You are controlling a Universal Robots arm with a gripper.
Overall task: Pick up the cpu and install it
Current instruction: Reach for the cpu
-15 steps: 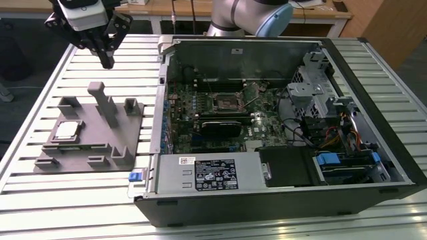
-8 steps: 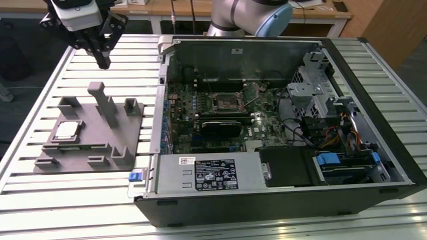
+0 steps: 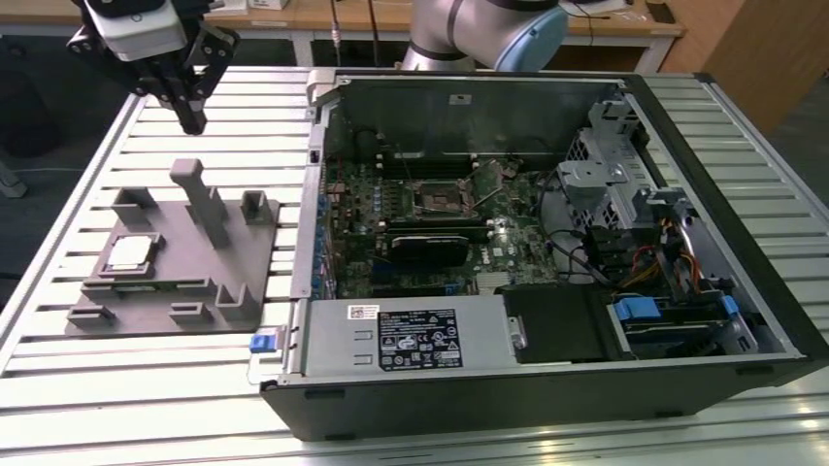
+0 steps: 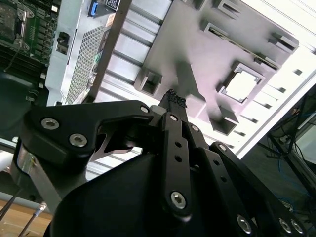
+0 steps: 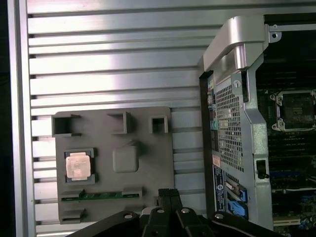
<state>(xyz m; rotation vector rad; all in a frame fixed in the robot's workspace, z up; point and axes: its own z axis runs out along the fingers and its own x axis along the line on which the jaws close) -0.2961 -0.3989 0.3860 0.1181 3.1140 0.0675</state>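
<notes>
The slatted metal table comes first, and on it lies the grey tray. Just beside the tray, on the exterior view's right, is an open computer case.

The cpu lies flat in a square pocket of the tray, on the side away from the case, with its pale metal top up. It shows there in both wrist views too.

Further inside the case, the motherboard socket is bare.

High above the tray's case side the gripper hangs in the air, well apart from the tray and the cpu. Its jaws are clenched together on nothing, as the first wrist view also shows.

Behind the case stands the robot arm.
</notes>
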